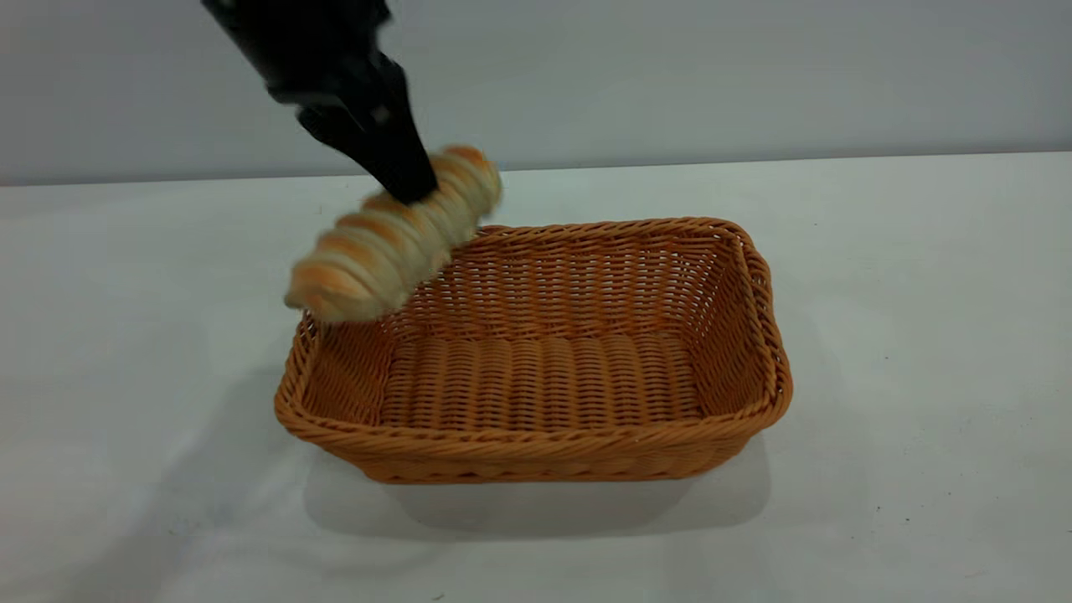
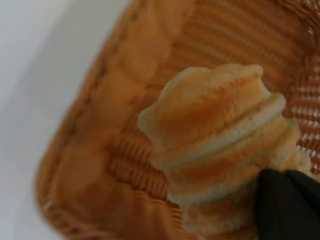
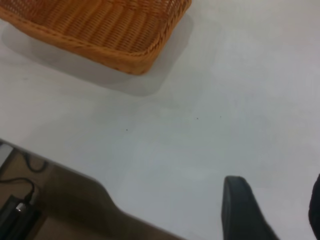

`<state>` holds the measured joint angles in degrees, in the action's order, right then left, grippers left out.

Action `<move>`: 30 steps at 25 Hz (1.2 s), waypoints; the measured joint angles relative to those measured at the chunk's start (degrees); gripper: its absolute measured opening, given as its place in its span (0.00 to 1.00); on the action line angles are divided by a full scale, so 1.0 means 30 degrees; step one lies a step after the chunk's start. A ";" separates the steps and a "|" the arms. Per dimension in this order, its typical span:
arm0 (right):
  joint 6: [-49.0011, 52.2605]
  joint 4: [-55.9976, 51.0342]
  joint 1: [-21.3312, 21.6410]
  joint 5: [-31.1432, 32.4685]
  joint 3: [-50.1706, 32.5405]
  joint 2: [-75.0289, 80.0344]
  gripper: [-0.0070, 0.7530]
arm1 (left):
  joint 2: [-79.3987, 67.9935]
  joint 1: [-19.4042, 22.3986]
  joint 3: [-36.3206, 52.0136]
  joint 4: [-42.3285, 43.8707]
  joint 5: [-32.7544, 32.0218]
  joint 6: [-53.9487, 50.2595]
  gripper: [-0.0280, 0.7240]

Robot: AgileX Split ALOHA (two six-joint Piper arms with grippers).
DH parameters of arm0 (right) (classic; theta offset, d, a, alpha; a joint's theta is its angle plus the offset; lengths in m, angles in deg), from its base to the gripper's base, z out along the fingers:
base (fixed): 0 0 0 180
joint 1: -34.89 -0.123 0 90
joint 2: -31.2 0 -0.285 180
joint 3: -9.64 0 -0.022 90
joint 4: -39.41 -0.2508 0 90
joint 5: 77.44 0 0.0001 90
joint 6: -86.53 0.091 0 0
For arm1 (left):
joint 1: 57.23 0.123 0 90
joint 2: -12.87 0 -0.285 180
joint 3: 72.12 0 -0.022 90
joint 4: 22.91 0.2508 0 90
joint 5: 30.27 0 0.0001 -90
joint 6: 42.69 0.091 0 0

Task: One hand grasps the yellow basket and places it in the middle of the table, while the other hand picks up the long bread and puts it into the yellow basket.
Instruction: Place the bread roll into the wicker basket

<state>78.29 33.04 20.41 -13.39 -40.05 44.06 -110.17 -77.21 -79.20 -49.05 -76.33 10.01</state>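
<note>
The basket already sits on the middle of the table, and the left gripper, squeezed tight on the bread, holds it above the basket's corner, not dropped in yet.

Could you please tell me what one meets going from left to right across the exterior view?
Bare table → long bread held by the left tool → yellow basket → bare table again.

Woven wicker basket, ridged bread, seemingly matt table.
</note>
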 joint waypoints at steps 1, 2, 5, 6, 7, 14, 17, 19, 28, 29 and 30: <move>0.0000 0.0000 0.0000 0.0000 0.0000 0.0000 0.41 | -0.0338 -0.0176 -0.0258 0.0094 -0.0277 0.0000 0.04; 0.0000 0.0000 0.0000 0.0000 0.0000 0.0000 0.41 | -0.0744 -0.0310 -0.0461 0.0164 -0.0421 0.0000 0.04; 0.0006 0.0014 0.0000 0.0017 0.0000 0.0000 0.41 | -0.1929 -0.0825 -0.1319 0.0687 -0.0818 0.0000 0.04; 0.0006 0.0014 0.0000 0.0017 0.0000 0.0000 0.41 | -0.2339 -0.1025 -0.1607 0.0976 -0.0892 -0.0031 0.04; 0.0006 0.0014 0.0000 0.0017 0.0000 0.0000 0.41 | -0.2736 -0.1225 -0.1972 0.1270 -0.0942 -0.0147 0.04; 0.0021 0.0014 0.0000 0.0017 0.0000 0.0000 0.41 | -0.4808 -0.1849 -0.4873 0.2525 -0.1115 -0.1389 0.04; 0.0041 0.0014 0.0000 0.0017 0.0000 0.0000 0.41 | -0.5151 -0.2056 -0.5679 0.2525 -0.1115 -0.1405 0.08; 0.0124 0.0062 0.0000 0.0017 0.0000 0.0000 0.41 | -0.5280 -0.2314 -0.6062 0.2550 -0.1115 -0.1405 0.15; 0.0513 0.0287 0.0000 0.0017 0.0000 0.0000 0.41 | -0.5267 -0.3022 -0.6315 0.2532 -0.1317 -0.2725 0.62; 0.0554 0.0310 0.0000 0.0017 0.0000 0.0000 0.41 | -0.5120 -0.3022 -0.6315 0.2569 -0.1361 -0.2911 0.62; 0.0611 0.0329 0.0000 0.0017 0.0000 0.0000 0.41 | -0.4894 -0.3022 -0.6315 0.2619 -0.1381 -0.3192 0.62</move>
<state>80.12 34.03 20.41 -13.34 -40.05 44.06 -124.85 -86.28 -98.14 -41.20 -80.47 0.43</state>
